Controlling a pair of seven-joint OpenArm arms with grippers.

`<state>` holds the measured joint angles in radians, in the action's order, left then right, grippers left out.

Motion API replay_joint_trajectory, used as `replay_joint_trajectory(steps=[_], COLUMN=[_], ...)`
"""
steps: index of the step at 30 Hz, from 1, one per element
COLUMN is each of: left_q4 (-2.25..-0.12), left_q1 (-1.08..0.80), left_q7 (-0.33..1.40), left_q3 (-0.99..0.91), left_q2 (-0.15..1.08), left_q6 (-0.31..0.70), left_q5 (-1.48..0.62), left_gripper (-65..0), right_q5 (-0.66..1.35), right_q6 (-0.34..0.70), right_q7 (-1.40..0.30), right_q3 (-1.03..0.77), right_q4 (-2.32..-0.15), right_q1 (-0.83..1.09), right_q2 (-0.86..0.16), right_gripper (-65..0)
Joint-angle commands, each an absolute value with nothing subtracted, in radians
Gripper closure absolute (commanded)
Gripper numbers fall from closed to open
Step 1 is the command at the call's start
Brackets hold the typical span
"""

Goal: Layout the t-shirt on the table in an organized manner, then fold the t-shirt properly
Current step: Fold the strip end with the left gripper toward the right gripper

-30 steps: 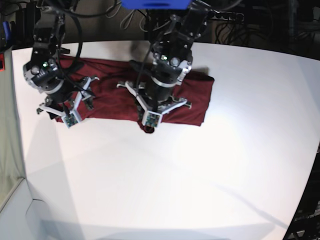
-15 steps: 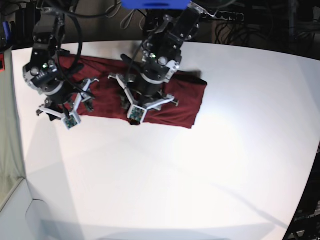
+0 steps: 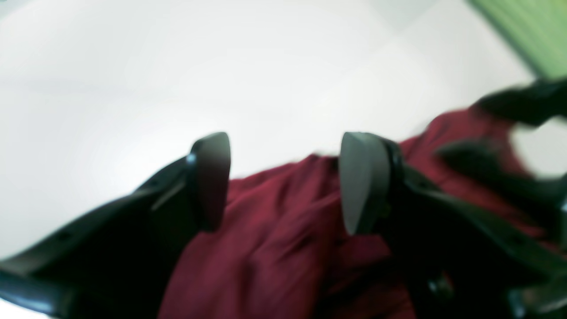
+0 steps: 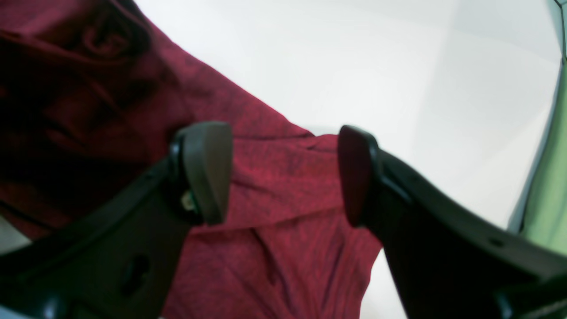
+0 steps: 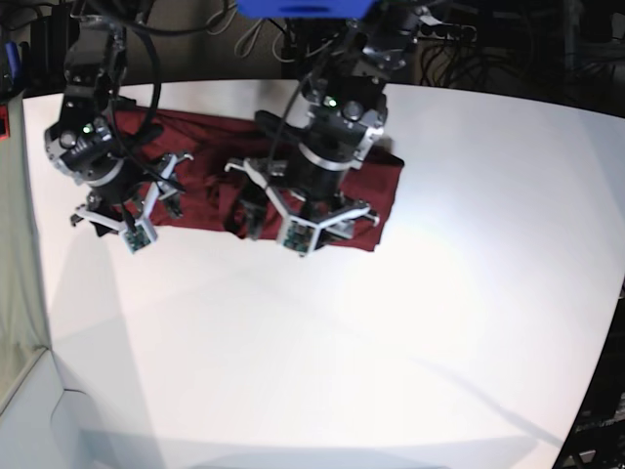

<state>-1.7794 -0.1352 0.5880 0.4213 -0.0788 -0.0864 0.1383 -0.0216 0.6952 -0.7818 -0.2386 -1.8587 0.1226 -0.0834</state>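
The maroon t-shirt [image 5: 210, 161] lies as a wrinkled band along the far part of the white table [image 5: 342, 342]. The left arm [image 5: 314, 176] stands over the shirt's right half. In the left wrist view my left gripper [image 3: 285, 186] is open well above the t-shirt [image 3: 274, 248], near its front edge, with nothing pinched between the fingers [image 3: 212, 181]. The right arm [image 5: 98, 161] hovers over the shirt's left end. My right gripper [image 4: 283, 173] is also open, with the t-shirt [image 4: 274, 177] lying below the gap and not held.
Cables and dark equipment crowd the space behind the table's far edge, under a blue block [image 5: 303, 8]. The table's left edge [image 5: 34, 293] borders a grey-green surface. White tabletop stretches in front of the shirt to the near edge.
The left gripper has opened and let go of the shirt's front edge. That arm shifted left, then back. The shirt's right end now lies a little further left. The right arm stayed put.
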Motion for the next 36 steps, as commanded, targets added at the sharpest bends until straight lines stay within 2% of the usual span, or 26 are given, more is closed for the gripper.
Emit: replay_joint_trajectory(steps=[1,12,17,21,24,29,36], left_q4=[-1.776,-1.59,-1.589,-1.623,-1.693,-1.824,-1.847], left_q1=[-0.122,-0.094,-0.102,-0.094,-0.101,-0.122,-0.173], left_q7=[0.565,0.573,0.579,0.598,0.598,0.588,0.567], left_q3=[0.404,0.332,0.515,0.68,0.73,0.696,0.438], left_q2=[-0.094,-0.13,-0.096,-0.041,-0.005,0.047,0.028], left_q6=[-0.097,-0.088,-0.087,-0.085,-0.085,-0.094,-0.09], left_q5=[0.142,0.142,0.142,0.142,0.142,0.142,0.142], left_gripper=[-37.4,-36.2,-27.5,-27.3,-27.3,-27.2,-27.2], right_q5=[-0.012,-0.012,-0.012,-0.013,-0.013,-0.012,-0.01], right_q6=[0.698,0.698,0.698,0.698,0.698,0.698,0.698], right_q7=[-0.76,-0.76,-0.76,-0.76,-0.76,-0.763,-0.765], right_q3=[-0.242,-0.242,-0.243,-0.249,-0.294,-0.335,-0.36], right_q4=[-1.88,-1.88,-1.88,-1.88,-1.88,-1.879,-1.879], right_q1=[0.11,0.11,0.11,0.11,0.108,0.084,0.081], right_q2=[-0.093,-0.093,-0.093,-0.094,-0.091,-0.091,-0.088], right_gripper=[-38.1,-38.1,-38.1,-38.1,-38.1,-38.1,-38.1])
